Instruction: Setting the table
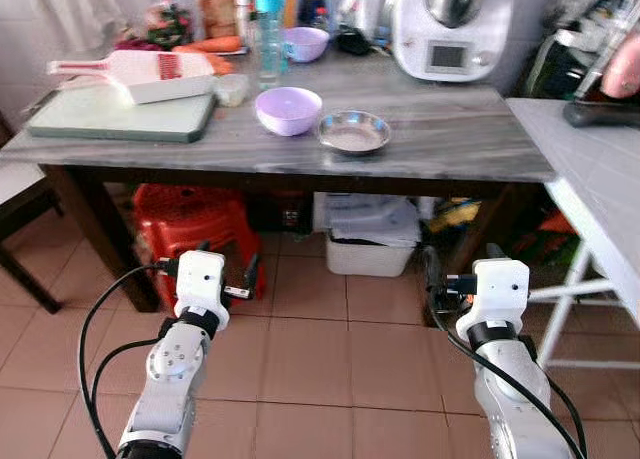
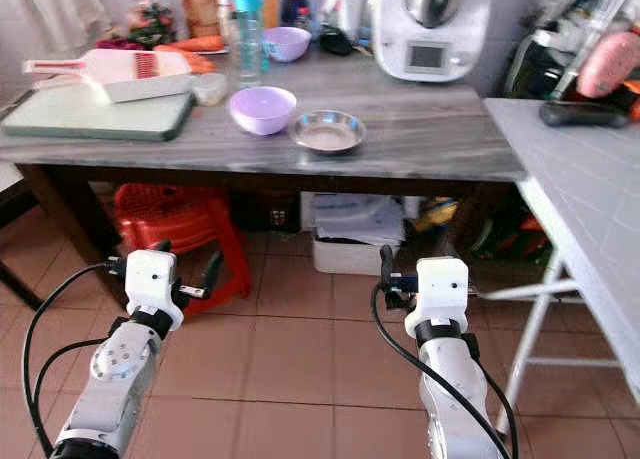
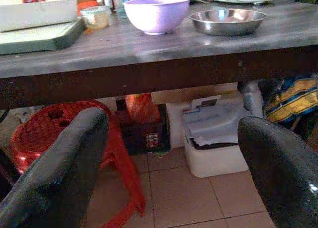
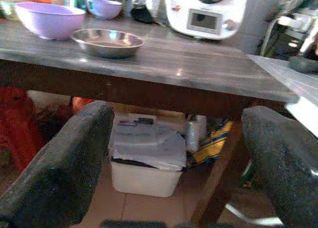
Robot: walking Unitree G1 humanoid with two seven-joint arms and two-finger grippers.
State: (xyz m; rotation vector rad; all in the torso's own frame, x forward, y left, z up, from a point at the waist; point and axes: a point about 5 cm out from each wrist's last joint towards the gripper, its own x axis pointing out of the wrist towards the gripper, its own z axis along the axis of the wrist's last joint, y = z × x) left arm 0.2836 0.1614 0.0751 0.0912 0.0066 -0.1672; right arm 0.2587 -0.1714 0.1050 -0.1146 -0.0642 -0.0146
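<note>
A lilac plastic bowl [image 1: 288, 110] and a shallow steel bowl [image 1: 353, 132] stand side by side near the front edge of the grey wooden table [image 1: 460, 144]. A second lilac bowl [image 1: 305, 44] sits at the back among bottles. Both arms are held in front of the table, near the height of its top. My left gripper [image 3: 171, 119] is open with nothing between its fingers and faces the table edge under the lilac bowl. My right gripper [image 4: 176, 111] is also open and empty, a little above the level of the table top, to the right of the steel bowl.
On the table's left lie a green cutting board [image 1: 120, 114] and a white slicer [image 1: 140, 74]. A white kitchen appliance [image 1: 450, 24] stands at the back right. Under the table are a red stool [image 1: 195, 224] and a white box [image 1: 370, 249]. A white side table [image 1: 600, 179] adjoins on the right.
</note>
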